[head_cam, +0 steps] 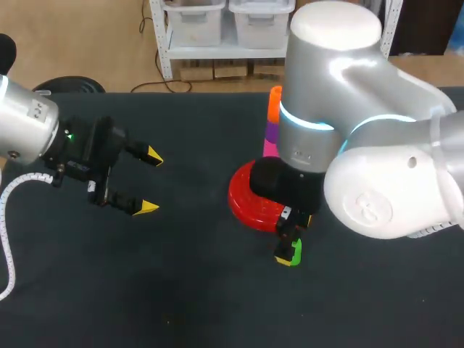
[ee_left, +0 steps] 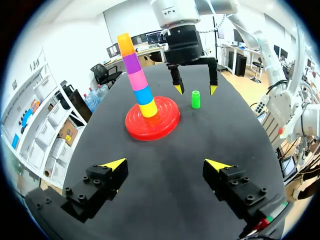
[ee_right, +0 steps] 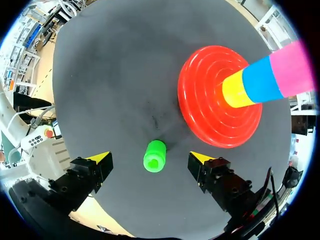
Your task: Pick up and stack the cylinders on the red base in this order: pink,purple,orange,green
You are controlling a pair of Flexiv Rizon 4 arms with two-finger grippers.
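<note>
A red base (head_cam: 250, 199) (ee_left: 152, 118) (ee_right: 220, 95) sits mid-table with a stack on it: yellow, blue, pink (ee_left: 137, 80), purple (ee_left: 131, 62) and orange (ee_left: 125, 43) from the bottom up. The orange cylinder (head_cam: 274, 105) and the purple one (head_cam: 271, 132) show beside my right arm in the head view. A green cylinder (head_cam: 290, 251) (ee_left: 196, 99) (ee_right: 154, 156) stands upright on the table beside the base. My right gripper (ee_right: 150, 159) (ee_left: 195, 90) hangs open directly over it, a fingertip on each side, not touching. My left gripper (head_cam: 150, 181) (ee_left: 165, 164) is open and empty, left of the base.
The dark tabletop (head_cam: 181, 290) has free room at the front and left. My right arm's large grey body (head_cam: 348, 123) hides the base's right part and the lower stack in the head view. A white cable (head_cam: 7, 217) hangs by the left arm.
</note>
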